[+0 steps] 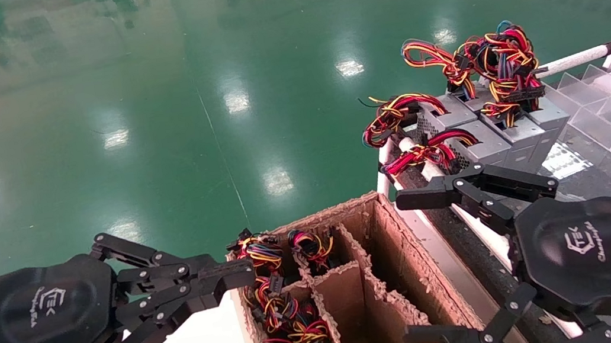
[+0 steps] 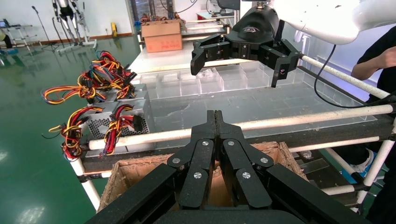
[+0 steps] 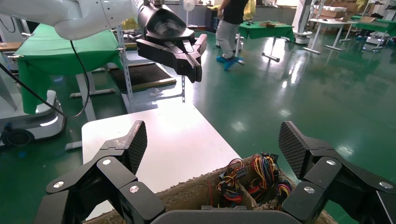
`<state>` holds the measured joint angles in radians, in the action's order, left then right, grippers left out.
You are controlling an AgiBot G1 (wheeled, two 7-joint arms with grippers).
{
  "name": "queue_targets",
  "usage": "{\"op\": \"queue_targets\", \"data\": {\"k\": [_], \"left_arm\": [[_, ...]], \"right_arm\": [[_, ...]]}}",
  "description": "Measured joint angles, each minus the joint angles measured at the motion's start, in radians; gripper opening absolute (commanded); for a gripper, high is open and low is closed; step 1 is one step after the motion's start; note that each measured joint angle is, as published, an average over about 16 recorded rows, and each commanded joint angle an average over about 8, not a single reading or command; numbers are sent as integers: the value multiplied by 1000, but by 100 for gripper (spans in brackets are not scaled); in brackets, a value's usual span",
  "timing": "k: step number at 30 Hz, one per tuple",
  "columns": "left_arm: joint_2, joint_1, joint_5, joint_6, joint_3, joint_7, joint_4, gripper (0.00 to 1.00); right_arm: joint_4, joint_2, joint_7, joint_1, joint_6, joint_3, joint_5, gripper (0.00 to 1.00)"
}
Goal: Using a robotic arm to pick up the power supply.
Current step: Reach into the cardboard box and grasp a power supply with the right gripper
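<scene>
Right gripper (image 1: pixel 414 264) spread wide, empty | left gripper (image 1: pixel 239 276) closed, empty | torn cardboard box (image 1: pixel 357 284)

— Left arm status?
— The left hand (image 1: pixel 237 283) is reaching forward from the lower left of the head view, its fingers pressed together tip to tip, nothing showing between them.

— And the right arm?
— The right hand (image 1: pixel 414 267) is extending from the lower right, its black wrist lying low. Its fingers (image 3: pixel 133 144) are spreading wide apart, textured pads facing each other, gripping nothing.
</scene>
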<state>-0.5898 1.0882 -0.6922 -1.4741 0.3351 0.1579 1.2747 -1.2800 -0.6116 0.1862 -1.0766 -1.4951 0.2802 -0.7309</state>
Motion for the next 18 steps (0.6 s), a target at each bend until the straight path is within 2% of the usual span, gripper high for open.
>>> {"op": "queue_targets", "data": {"k": [1,11,18], "left_arm": [[0,0,0,0,0,0,0,100],[0,0,0,0,0,0,0,100],[0,0,0,0,0,0,0,100]], "right_arm": [[0,0,0,0,0,0,0,100],[7,-2,-2,-3,10,3,-14,100],[37,-20,-5,-24,34,24,-67,100]]}}
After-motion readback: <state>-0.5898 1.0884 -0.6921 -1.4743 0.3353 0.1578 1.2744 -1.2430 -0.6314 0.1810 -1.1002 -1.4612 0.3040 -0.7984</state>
